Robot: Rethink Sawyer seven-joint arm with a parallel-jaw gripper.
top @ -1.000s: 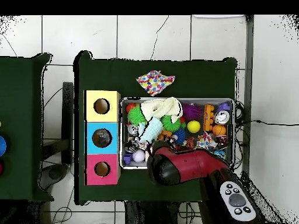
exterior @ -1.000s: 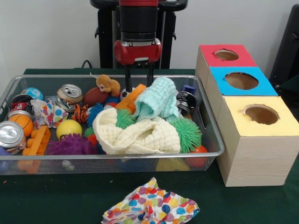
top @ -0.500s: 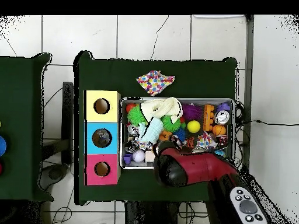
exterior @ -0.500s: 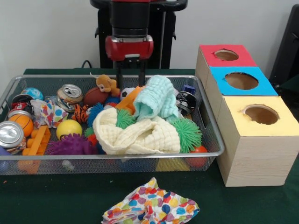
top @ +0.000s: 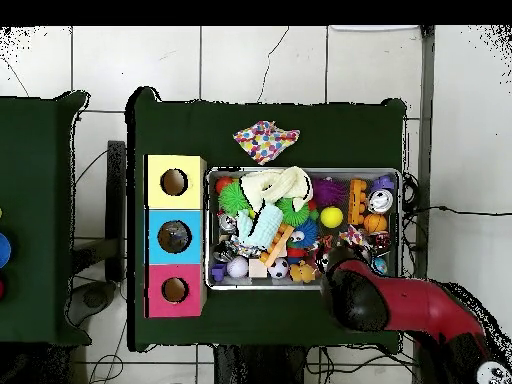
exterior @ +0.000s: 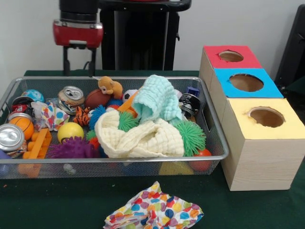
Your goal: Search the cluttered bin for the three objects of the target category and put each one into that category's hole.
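The silver wire-mesh bin (exterior: 217, 139) is full of mixed toys, cans and cloths; it also shows in the overhead view (top: 402, 200). A mint cloth (exterior: 159, 98) lies just behind a cream cloth (exterior: 143, 138) in the bin's middle. My gripper (exterior: 78, 67) hangs open and empty above the bin's far left rim, behind a silver can (exterior: 71, 95). In the overhead view the red arm (top: 360, 295) covers the gripper. Three wooden boxes stand beside the bin, each with a hole: red top (exterior: 231, 57), blue top (exterior: 245, 82), yellow top (exterior: 267, 117).
A polka-dot cloth (exterior: 152, 212) lies on the green table in front of the bin. In the bin are a yellow ball (exterior: 70, 130), a small basketball (exterior: 21, 125), a second can (exterior: 10, 137), a purple spiky toy (exterior: 71, 149), a green spiky ball (exterior: 190, 136) and a plush animal (exterior: 109, 87).
My gripper has risen and moved left in the front view, away from the mint cloth to the left part of the bin's far rim. It holds nothing. The mint cloth shifted slightly.
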